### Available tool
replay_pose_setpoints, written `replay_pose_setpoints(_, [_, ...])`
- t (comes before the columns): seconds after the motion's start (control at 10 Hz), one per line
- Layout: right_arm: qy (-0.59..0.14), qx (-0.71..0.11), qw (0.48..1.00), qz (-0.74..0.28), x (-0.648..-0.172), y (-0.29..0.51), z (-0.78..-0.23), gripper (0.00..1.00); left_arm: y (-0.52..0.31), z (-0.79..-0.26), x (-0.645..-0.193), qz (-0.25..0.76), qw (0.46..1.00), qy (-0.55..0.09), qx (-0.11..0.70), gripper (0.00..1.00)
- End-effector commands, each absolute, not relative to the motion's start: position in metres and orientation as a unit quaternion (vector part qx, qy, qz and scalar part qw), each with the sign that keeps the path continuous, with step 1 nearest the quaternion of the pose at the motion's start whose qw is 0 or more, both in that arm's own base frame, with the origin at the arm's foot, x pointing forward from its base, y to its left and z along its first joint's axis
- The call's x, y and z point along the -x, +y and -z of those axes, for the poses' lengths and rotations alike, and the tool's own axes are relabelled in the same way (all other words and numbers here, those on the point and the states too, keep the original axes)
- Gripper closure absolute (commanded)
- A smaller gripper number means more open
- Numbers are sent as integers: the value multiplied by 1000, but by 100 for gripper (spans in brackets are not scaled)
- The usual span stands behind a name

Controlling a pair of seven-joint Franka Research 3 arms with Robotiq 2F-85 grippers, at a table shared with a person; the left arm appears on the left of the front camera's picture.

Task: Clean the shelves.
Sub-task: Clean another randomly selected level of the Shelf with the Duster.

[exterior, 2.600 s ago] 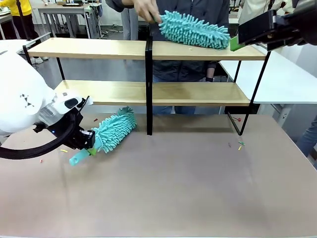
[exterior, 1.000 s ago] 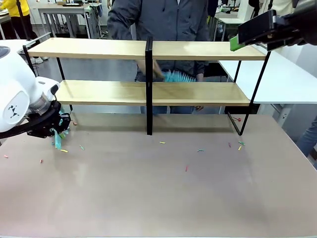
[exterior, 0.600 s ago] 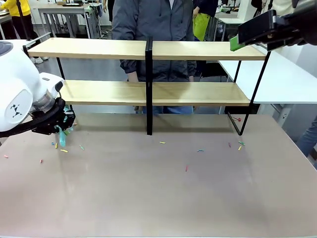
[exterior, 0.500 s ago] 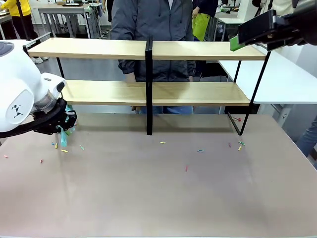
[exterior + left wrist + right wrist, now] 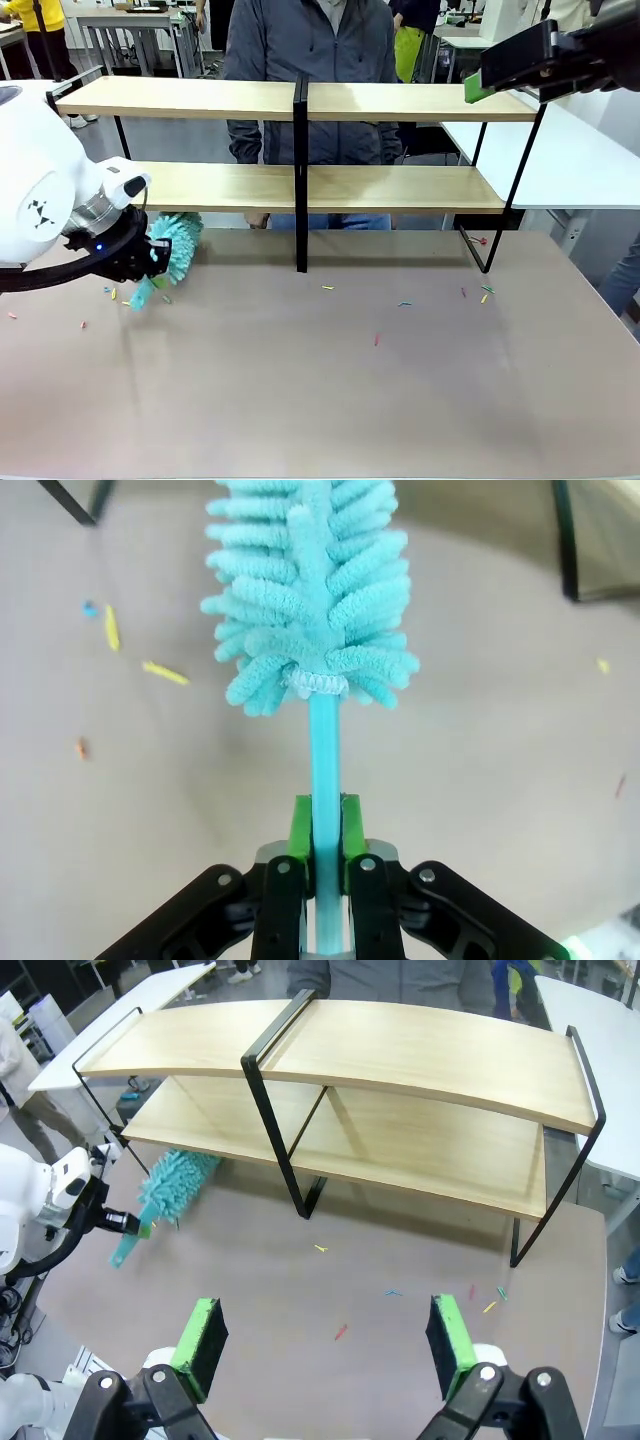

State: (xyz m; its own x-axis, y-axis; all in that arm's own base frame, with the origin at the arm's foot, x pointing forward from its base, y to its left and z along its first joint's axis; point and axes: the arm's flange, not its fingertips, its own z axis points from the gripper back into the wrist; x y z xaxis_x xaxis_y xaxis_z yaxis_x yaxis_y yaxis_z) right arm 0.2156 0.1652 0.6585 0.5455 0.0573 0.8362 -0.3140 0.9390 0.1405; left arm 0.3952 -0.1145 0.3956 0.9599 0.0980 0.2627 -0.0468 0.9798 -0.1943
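Left gripper (image 5: 325,845): jaws closed tight, green pads (image 5: 299,825) clamped on either side of the thin teal handle of a duster (image 5: 310,590). The handle runs straight out between the fingers to a fluffy teal head. In the front view this gripper (image 5: 150,262) sits low over the table (image 5: 400,400), in front of the left end of the shelves (image 5: 400,102), with the duster head just before the lower left board.

Right gripper (image 5: 325,1350): jaws spread wide, nothing between them, held high in front of the shelves' right end.

Shelves stand across the far half of the table. Small coloured scraps (image 5: 403,303) lie scattered in front of the shelves. A person (image 5: 320,50) stands behind the shelves.
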Motion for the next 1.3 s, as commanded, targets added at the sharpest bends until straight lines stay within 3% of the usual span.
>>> replay_pose_setpoints(0.0, [-463, -135, 870, -105, -216, 165, -659, 0, -78, -381, -319, 33, 989, -93, 108, 87])
replay_pose_setpoints(0.2, [-463, -135, 870, -105, -216, 165, -659, 0, -54, -400, -281, 193, 965, -60, 166, 87])
replay_pose_setpoints(0.4, [-463, -135, 870, -105, -216, 165, -659, 0, -26, -419, -245, 348, 907, -36, 235, 87])
replay_pose_setpoints(0.6, [-463, -135, 870, -105, -216, 165, -659, 0, 7, -433, -219, 451, 859, 7, 243, 87])
replay_pose_setpoints(0.7, [-463, -135, 870, -105, -216, 165, -659, 0, 21, -440, -213, 470, 843, -13, 260, 87])
replay_pose_setpoints(1.2, [-463, -135, 870, -105, -216, 165, -659, 0, 134, -501, -221, 398, 784, -280, 386, 87])
